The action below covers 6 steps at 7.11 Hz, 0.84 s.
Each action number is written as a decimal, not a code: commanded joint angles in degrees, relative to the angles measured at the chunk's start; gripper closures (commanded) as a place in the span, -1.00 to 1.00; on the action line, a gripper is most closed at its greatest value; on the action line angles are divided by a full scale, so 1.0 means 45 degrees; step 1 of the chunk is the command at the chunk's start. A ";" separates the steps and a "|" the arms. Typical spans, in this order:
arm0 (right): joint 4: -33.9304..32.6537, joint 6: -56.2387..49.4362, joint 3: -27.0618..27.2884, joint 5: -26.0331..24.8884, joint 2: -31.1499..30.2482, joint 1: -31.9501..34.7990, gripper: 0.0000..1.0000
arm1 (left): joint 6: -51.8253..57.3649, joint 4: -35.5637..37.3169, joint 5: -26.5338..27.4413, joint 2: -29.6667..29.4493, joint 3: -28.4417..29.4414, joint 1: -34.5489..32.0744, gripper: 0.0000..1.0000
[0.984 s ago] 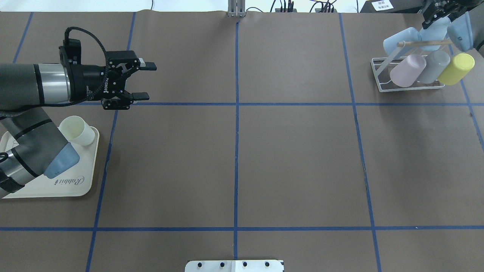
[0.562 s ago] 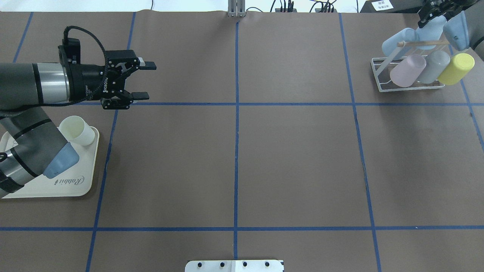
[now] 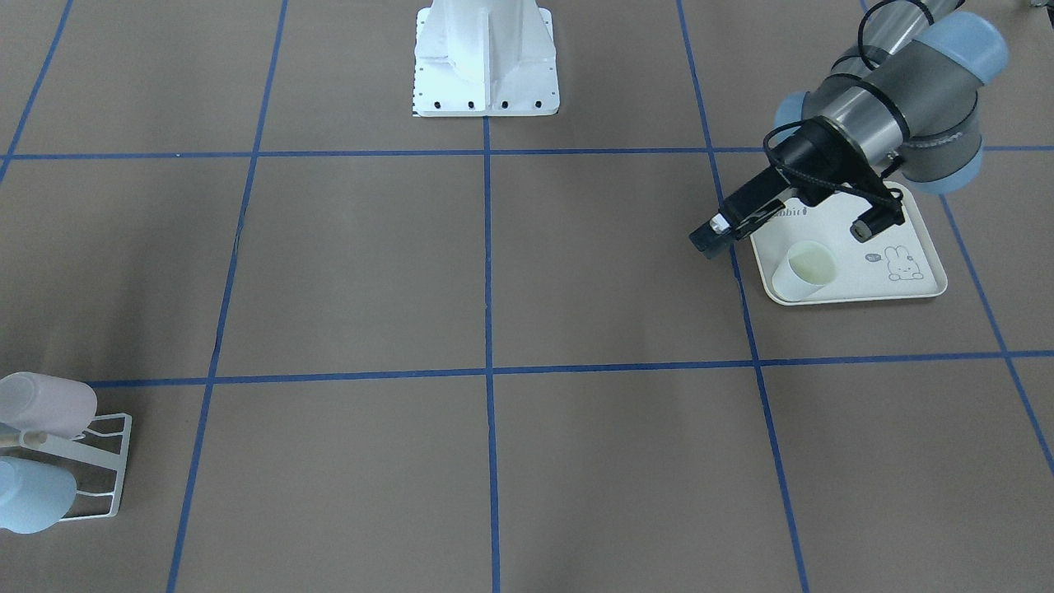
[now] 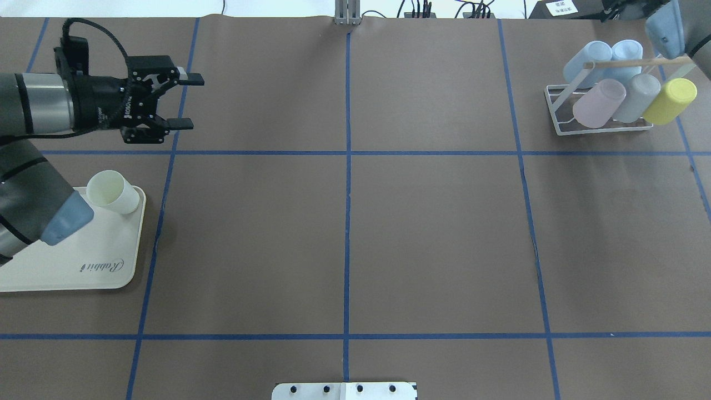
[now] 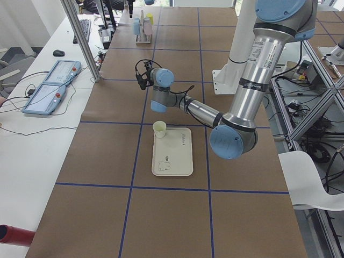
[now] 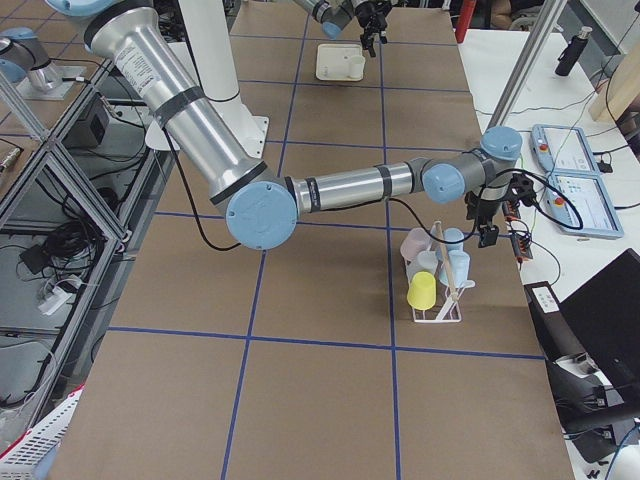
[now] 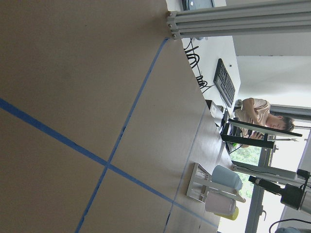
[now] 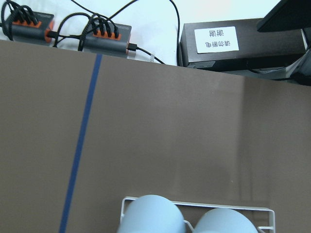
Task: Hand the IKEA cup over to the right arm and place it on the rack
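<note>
On corner of cream rounded plastic tray with rabbit print [image 4: 83,278]: pale cream tapered plastic cup [image 4: 113,191], upright, mouth up, walls free for side grasp. Black two-finger left gripper [image 4: 189,103] hovers beyond tray, fingers apart, empty, held slanting down. Suits clasping smooth wall, I judge. Right gripper [image 6: 487,228] near white wire rack [image 4: 552,111]: fingers apart. Five matte pastel cups lean there under pale wooden dowel [image 4: 633,63].

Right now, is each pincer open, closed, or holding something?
Black left pincer: open, holding nothing.
Black right pincer: open, holding nothing.
</note>
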 commanded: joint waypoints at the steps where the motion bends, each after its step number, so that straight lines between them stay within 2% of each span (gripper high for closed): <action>1: 0.0000 0.2287 0.1267 0.0654 0.0140 0.0013 -0.98 | 0.3371 0.1663 -0.1722 0.0661 -0.0011 -0.1783 -1.00; 2: 0.0000 0.3360 0.2047 0.0753 -0.0073 -0.0142 -0.98 | 0.4741 0.2134 -0.1708 0.1438 -0.0011 -0.2061 -1.00; 3: 0.0000 0.4203 0.2731 0.0774 -0.0249 -0.0414 -0.98 | 0.6475 0.3647 -0.1708 0.1619 -0.0146 -0.2102 -1.00; 4: 0.0000 0.4540 0.3550 0.0774 -0.0754 -0.0707 -0.98 | 0.7866 0.5847 -0.1708 0.1641 -0.0611 -0.2122 -1.00; 6: 0.0000 0.4563 0.4046 0.0774 -0.1090 -0.0904 -0.98 | 1.1747 0.9525 -0.1552 0.1660 -0.1005 -0.2102 -1.00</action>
